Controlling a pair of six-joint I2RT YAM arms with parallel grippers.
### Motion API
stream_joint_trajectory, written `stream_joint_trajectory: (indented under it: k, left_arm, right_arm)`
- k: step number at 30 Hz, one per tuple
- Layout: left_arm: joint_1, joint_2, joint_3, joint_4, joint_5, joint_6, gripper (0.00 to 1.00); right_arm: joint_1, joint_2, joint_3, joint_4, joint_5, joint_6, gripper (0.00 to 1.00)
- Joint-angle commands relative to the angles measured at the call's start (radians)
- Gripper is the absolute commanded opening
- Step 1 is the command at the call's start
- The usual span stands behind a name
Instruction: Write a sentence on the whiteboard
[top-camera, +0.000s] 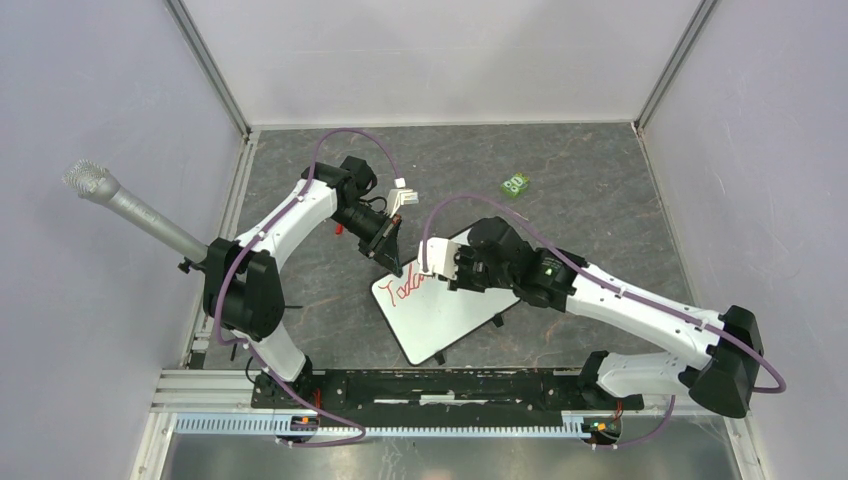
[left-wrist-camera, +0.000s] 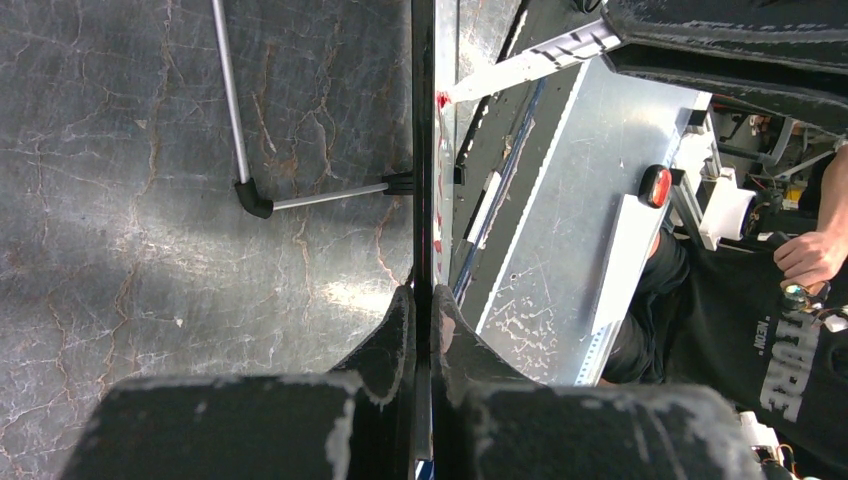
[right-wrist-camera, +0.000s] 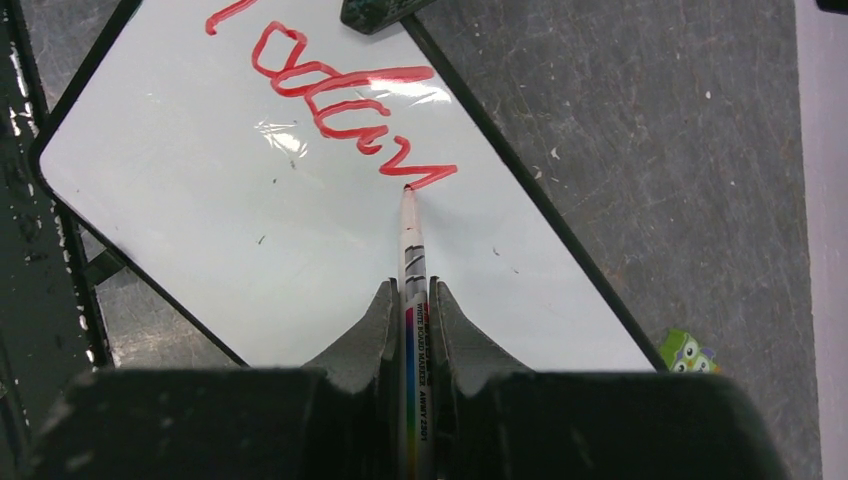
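The whiteboard (top-camera: 445, 320) lies at a slant on the table between the arms. My left gripper (top-camera: 386, 250) is shut on its far left edge. In the left wrist view the whiteboard (left-wrist-camera: 424, 150) shows edge-on, running up from between the jaws of the left gripper (left-wrist-camera: 424, 300). The sentence (right-wrist-camera: 330, 100) is red writing that reads roughly "Toda" plus a fresh zigzag stroke, also seen as the sentence (top-camera: 403, 289). My right gripper (right-wrist-camera: 410, 292) is shut on a white marker (right-wrist-camera: 411, 255), whose red tip touches the end of the last stroke. From above, the right gripper (top-camera: 436, 264) hovers over the board's upper part.
A small green owl-faced item (top-camera: 516, 184) lies on the table behind the board, also visible as the green item (right-wrist-camera: 688, 352). A grey microphone (top-camera: 120, 205) pokes in from the left wall. The board's metal stand leg (left-wrist-camera: 300, 198) rests on the table. A person (left-wrist-camera: 790, 300) sits beyond the near rail (top-camera: 430, 385).
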Motion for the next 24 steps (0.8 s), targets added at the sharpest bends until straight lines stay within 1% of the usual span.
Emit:
stream_joint_trajectory:
  k: [1,8,13,16,19,24]
  left_arm:
    - [-0.008,-0.021,-0.003,-0.022,0.016,0.036,0.03]
    - [-0.008,-0.021,-0.003,-0.021,0.016,0.038,0.02]
    - [-0.01,-0.014,0.002,-0.022,0.013,0.038,0.02]
    - [-0.011,-0.016,0.006,-0.023,0.007,0.038,0.03]
    - [-0.013,-0.015,0.01,-0.022,-0.001,0.037,0.02]
    - [-0.019,-0.009,0.022,-0.021,-0.028,0.039,0.02]
  right_arm:
    - [0.016,-0.008,-0.039,-0.029,-0.018,-0.004,0.0]
    - [0.065,0.006,-0.048,-0.025,-0.027,0.011,0.0]
    - [0.073,0.039,0.044,-0.017,-0.026,0.008,0.0]
    - [0.073,0.051,0.096,-0.027,-0.058,0.008,0.0]
    - [0.073,0.038,0.108,-0.038,-0.079,0.01,0.0]
    - [0.072,-0.01,0.082,-0.051,-0.087,0.01,0.0]
